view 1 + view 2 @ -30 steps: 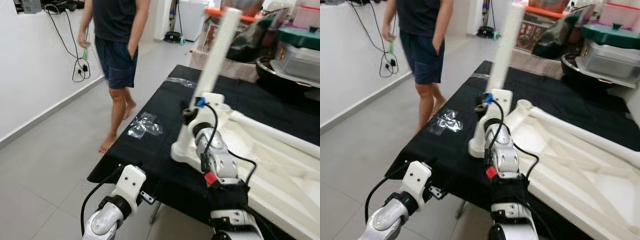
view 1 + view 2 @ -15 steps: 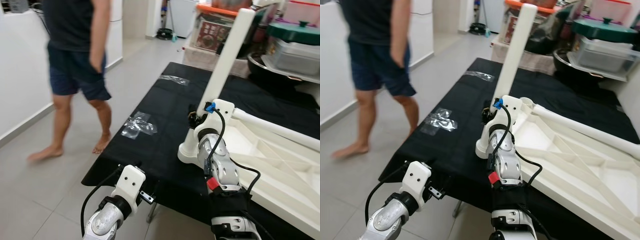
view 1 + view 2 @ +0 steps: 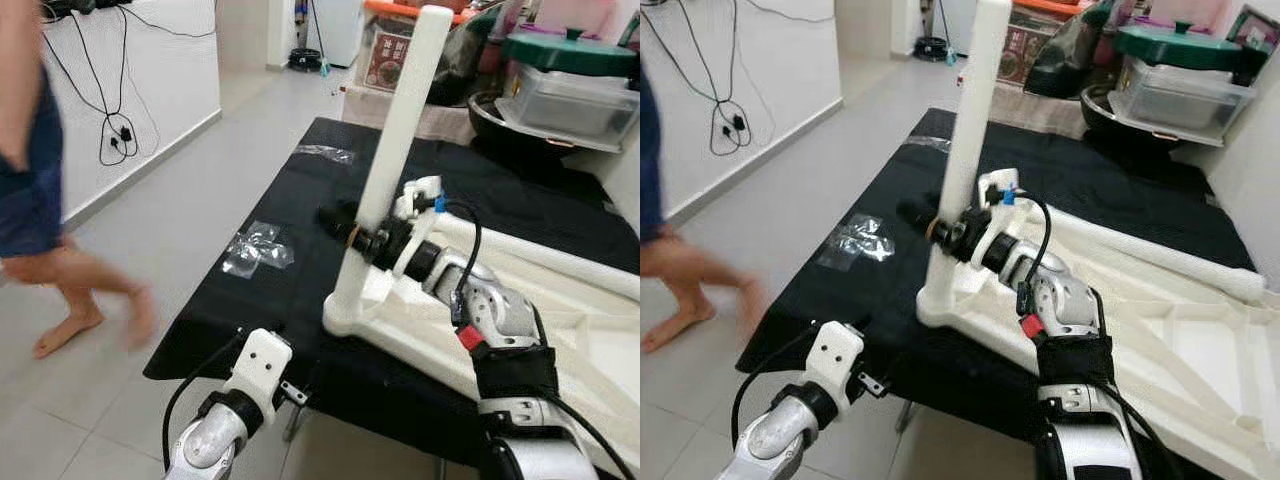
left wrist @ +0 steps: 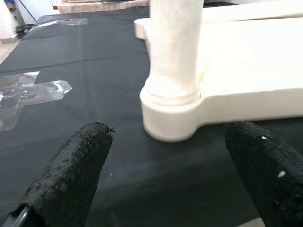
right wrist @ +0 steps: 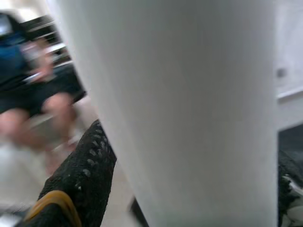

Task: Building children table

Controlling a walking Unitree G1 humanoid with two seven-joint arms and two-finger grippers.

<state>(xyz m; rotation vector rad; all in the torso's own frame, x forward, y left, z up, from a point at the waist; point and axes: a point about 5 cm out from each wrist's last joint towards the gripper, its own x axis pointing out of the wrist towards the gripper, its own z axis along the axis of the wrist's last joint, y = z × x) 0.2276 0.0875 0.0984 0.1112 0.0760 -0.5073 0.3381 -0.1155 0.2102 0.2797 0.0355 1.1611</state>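
Observation:
A white children's table top lies upside down on a black-covered table. At its near left corner, a white table leg stands in a round socket, leaning slightly. My right gripper reaches in from the right. It is shut on the leg a little above the socket, with black fingers on either side. My left gripper is open, low at the table's front edge and facing the socket. Nothing is between its fingers.
A person's bare legs are blurred on the tiled floor at the left. Clear tape patches stick to the black cloth. Pots and a green-lidded container crowd the back right. Cables hang on the left wall.
The person has walked to the left. My right arm has swung round to the right of the leg and now clasps it. The head camera has shifted.

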